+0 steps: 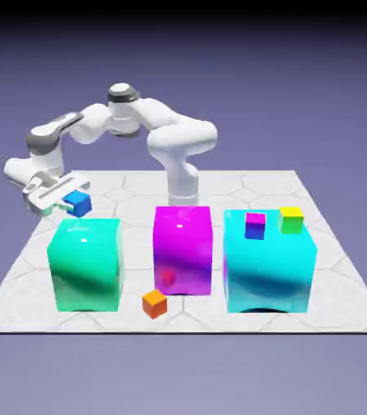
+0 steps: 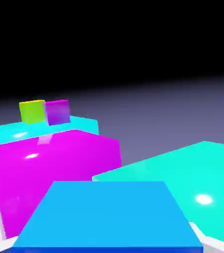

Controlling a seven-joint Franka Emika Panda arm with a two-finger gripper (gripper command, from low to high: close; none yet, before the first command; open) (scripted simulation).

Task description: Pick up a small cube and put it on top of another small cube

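Claw [image 1: 69, 206] clenched on small blue cube [image 1: 77, 203], tilted, at left, just behind the green block [image 1: 87, 265]. Orange cube [image 1: 155, 304] near side, on table [image 1: 135, 323]. Magenta-topped cube [image 1: 255, 226] and yellow-topped cube [image 1: 292, 220] right, at cyan block [image 1: 267, 271].

blue cube [image 2: 108, 215] in claw [image 2: 108, 245] | magenta block [image 2: 54, 173] behind | green block [image 2: 193, 183] at right
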